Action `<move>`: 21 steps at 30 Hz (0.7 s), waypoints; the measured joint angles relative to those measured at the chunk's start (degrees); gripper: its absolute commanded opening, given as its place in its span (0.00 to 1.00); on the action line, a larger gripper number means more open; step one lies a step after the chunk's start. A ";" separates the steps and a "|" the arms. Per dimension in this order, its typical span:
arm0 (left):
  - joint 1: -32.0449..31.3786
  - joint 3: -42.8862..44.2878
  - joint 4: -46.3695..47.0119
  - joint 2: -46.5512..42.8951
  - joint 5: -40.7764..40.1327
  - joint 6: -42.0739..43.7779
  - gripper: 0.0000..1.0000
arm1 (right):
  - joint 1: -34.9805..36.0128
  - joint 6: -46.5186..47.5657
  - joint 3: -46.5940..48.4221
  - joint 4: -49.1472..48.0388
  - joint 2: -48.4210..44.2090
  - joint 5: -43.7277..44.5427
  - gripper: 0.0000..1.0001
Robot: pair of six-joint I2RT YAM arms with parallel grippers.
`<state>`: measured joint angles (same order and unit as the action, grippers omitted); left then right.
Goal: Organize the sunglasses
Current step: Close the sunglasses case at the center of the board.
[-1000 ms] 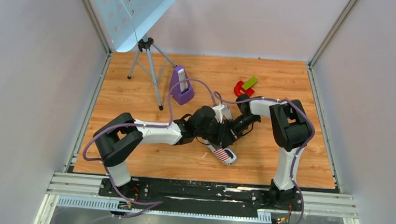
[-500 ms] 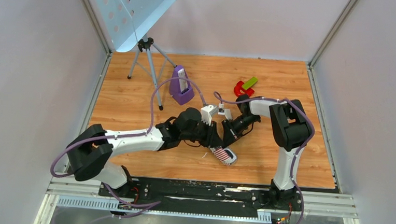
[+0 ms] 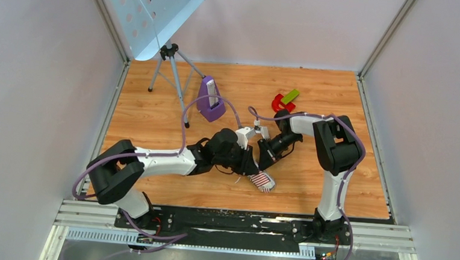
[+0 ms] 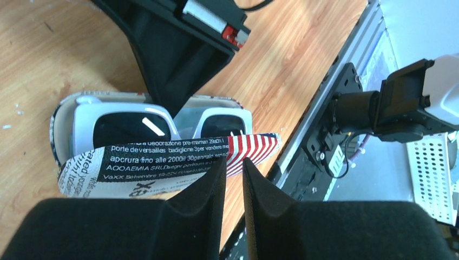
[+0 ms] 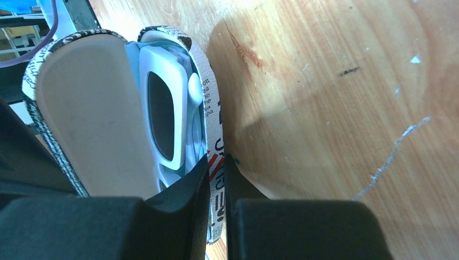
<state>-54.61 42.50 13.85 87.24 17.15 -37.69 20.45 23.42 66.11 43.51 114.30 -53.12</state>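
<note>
The sunglasses [image 4: 124, 125], white frame with dark lenses, lie folded inside the open flag-printed case [image 3: 262, 180] on the wooden table. They also show in the right wrist view [image 5: 162, 108], between the case's wall and its pale lid [image 5: 92, 119]. My right gripper [image 5: 216, 157] is shut on the case's far wall [image 5: 214, 124]; it reaches down from behind the case [image 3: 263, 161]. My left gripper [image 4: 234, 161] is shut and empty, its tips pushing against the case's printed flap [image 4: 162, 162]; it is at the case's left [image 3: 249, 166].
A purple metronome [image 3: 210, 100] and a tripod with a tilted perforated stand [image 3: 171, 72] are at the back left. Red and green blocks [image 3: 285, 100] lie at the back right. The black mounting rail [image 3: 228, 223] runs along the near edge.
My left arm's elbow has swung out to the left and down, while its gripper stayed beside the case. The right arm and the case have barely moved.
</note>
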 measured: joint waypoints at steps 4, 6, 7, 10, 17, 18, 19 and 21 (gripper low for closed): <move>0.00 2.14 1.22 2.91 0.00 -0.44 0.21 | 0.00 0.20 0.00 0.02 0.00 -0.04 0.15; 0.00 2.89 1.92 4.48 -0.17 -0.48 0.21 | 0.00 0.20 0.00 0.04 -0.02 -0.15 0.19; 0.00 3.06 2.25 5.18 -0.24 -0.50 0.21 | -0.02 0.15 0.00 0.04 -0.02 -0.28 0.22; 0.00 3.43 2.25 8.24 -0.42 -0.50 0.21 | -0.52 -0.33 0.00 0.26 0.00 -1.62 0.35; 0.04 5.29 3.58 12.04 0.74 -1.53 0.21 | -6.91 -0.02 0.02 1.97 -0.09 -4.52 0.44; 0.04 5.42 3.63 12.52 0.74 -1.55 0.21 | -8.09 -0.04 0.02 2.16 -0.22 -4.48 0.44; 0.04 5.46 3.43 13.07 0.70 -1.55 0.21 | -9.40 -0.07 0.02 2.38 -0.55 -4.50 0.45; 0.07 5.46 2.64 14.47 0.68 -1.55 0.21 | -10.86 -0.09 0.04 2.60 -1.11 -4.72 0.46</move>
<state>-54.54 47.97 16.49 101.71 17.82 -39.24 9.58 23.33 66.15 46.11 113.19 -57.84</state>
